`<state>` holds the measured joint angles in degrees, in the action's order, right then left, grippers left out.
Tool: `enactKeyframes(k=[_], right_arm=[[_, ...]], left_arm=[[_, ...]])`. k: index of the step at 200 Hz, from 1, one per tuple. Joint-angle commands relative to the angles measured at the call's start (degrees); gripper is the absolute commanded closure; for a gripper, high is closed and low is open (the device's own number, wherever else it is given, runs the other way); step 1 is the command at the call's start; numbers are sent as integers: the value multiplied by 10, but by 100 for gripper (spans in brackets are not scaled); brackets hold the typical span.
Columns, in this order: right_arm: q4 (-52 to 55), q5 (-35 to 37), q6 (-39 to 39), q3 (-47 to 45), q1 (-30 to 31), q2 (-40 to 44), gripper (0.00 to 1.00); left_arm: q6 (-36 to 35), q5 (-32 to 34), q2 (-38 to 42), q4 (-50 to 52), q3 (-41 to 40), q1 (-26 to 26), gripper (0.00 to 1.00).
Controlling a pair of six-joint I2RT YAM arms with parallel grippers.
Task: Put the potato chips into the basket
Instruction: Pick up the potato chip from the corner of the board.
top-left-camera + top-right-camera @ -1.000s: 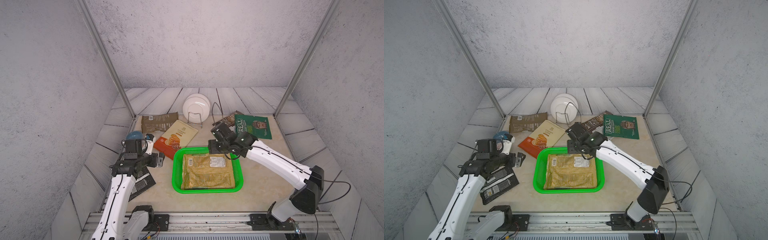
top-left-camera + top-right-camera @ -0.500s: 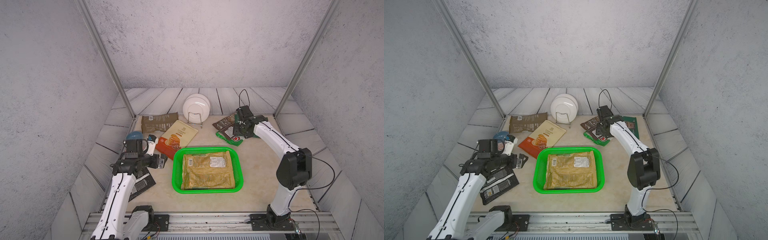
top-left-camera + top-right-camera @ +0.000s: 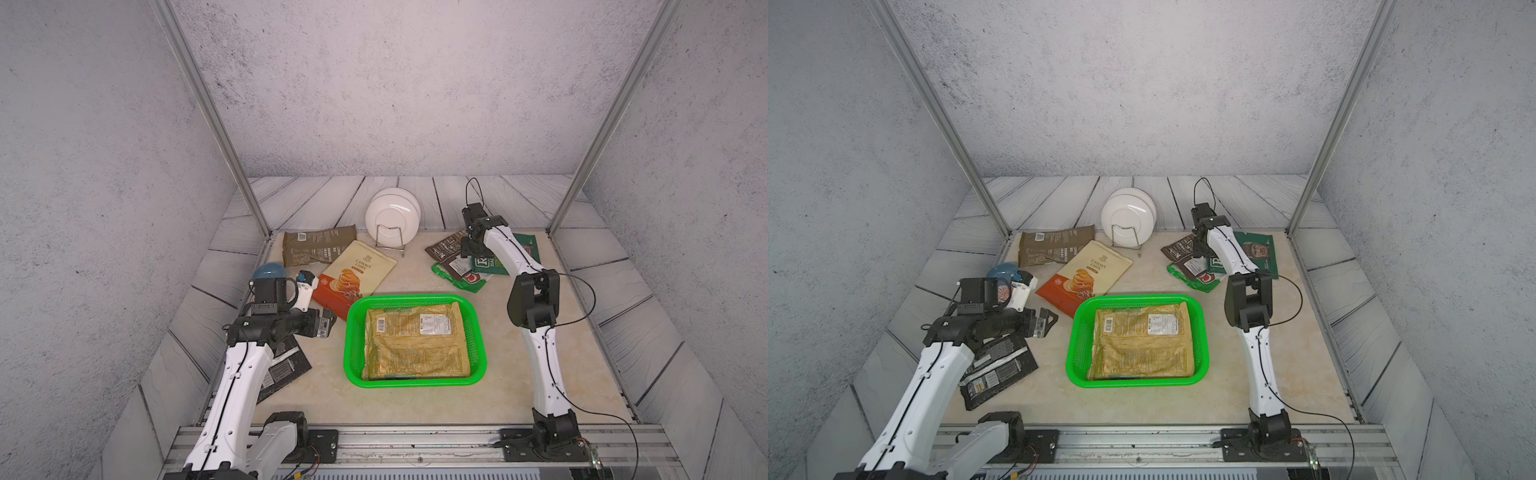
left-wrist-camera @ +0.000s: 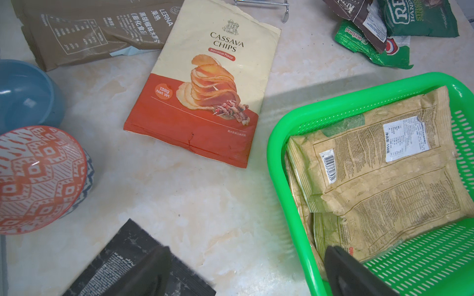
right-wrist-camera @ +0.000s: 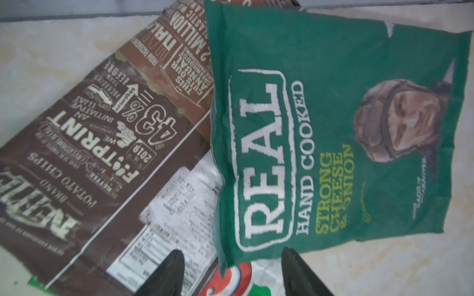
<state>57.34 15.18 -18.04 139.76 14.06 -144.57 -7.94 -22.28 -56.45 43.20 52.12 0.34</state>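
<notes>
Because the right tool (image 5: 230, 253) hovers half-open and empty over the green REAL bag (image 5: 333, 128), which overlaps the brown Kettle bag (image 5: 102, 153) beyond the basket (image 3: 415, 297), closing may pinch both bags together

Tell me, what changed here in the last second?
The right arm swung away from the far corner of the bright green mesh plastic basket, back to the heap of crinkly brown and dark green chip bags; its fingers hang open above them, holding nothing. The left arm, the basket and the tan bag inside it stayed put.
</notes>
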Motion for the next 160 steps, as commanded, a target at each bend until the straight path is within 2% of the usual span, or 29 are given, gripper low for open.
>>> enactKeyframes(k=[1,67,101,124,143,160], right_arm=[[68,24,23,77,-3,-67,35],[80,18,28,78,-19,-102,36],[80,19,20,75,-25,-108,43],[75,12,18,71,-26,-107,56],[68,9,17,61,-26,-93,76],[56,13,17,38,-26,-68,83]], left_arm=[[-7,-2,-4,6,-2,-4,0],[-6,2,-3,4,-2,-4,0],[-6,6,-4,3,-2,-4,0],[-5,7,-3,3,-2,-4,0],[-5,8,-4,3,-3,-4,0],[-4,7,-4,3,-1,-4,0]])
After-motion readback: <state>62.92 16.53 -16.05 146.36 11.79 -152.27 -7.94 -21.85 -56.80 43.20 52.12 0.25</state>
